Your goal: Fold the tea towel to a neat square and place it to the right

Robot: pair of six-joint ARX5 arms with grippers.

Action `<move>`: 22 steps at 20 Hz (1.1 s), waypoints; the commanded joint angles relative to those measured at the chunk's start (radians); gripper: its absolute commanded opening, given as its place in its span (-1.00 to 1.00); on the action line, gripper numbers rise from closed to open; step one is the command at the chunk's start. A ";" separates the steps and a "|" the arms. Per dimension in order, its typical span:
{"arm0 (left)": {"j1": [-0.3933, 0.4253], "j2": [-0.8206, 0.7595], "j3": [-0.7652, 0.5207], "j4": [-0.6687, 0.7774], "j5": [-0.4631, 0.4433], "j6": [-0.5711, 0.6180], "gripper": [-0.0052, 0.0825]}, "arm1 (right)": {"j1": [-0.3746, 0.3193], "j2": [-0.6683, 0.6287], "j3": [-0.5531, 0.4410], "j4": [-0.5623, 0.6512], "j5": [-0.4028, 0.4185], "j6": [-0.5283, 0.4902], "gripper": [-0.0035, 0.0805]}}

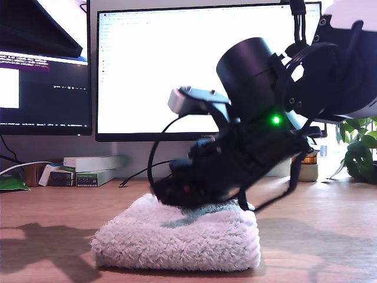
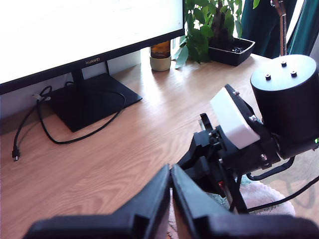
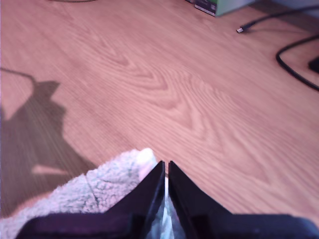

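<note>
The tea towel (image 1: 177, 233), already folded into a thick pad, lies mid-desk as my second gripper (image 3: 166, 172), jaws drawn together at the cloth's edge, presses low over it, seemingly squaring the fold. My first gripper (image 2: 171, 180), also closed, waits behind. The wooden desk (image 1: 330, 224) carries bright monitors (image 1: 177, 65) and a plant (image 1: 360, 147).
</note>
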 commanded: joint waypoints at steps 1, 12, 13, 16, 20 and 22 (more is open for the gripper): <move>-0.003 -0.001 -0.017 0.000 0.001 -0.004 -0.93 | 0.000 -0.053 0.001 -0.009 -0.014 0.005 -0.92; -0.004 -0.001 -0.017 -0.051 0.005 -0.004 -0.93 | -0.003 -0.412 0.056 -0.845 -0.130 -0.018 -0.92; -0.004 -0.001 -0.017 -0.051 0.005 -0.004 -0.93 | 0.000 -0.411 0.075 -0.941 -0.141 -0.045 -0.92; -0.004 -0.001 -0.017 -0.051 0.021 -0.004 -0.93 | 0.014 -0.408 0.107 -1.031 -0.149 -0.137 -0.92; -0.004 -0.001 -0.017 -0.051 0.056 -0.004 -0.93 | 0.014 -0.357 0.162 -1.139 -0.146 -0.285 -0.92; -0.004 -0.001 -0.017 -0.052 0.056 -0.004 -0.93 | 0.015 -0.326 0.190 -1.140 -0.183 -0.292 -0.92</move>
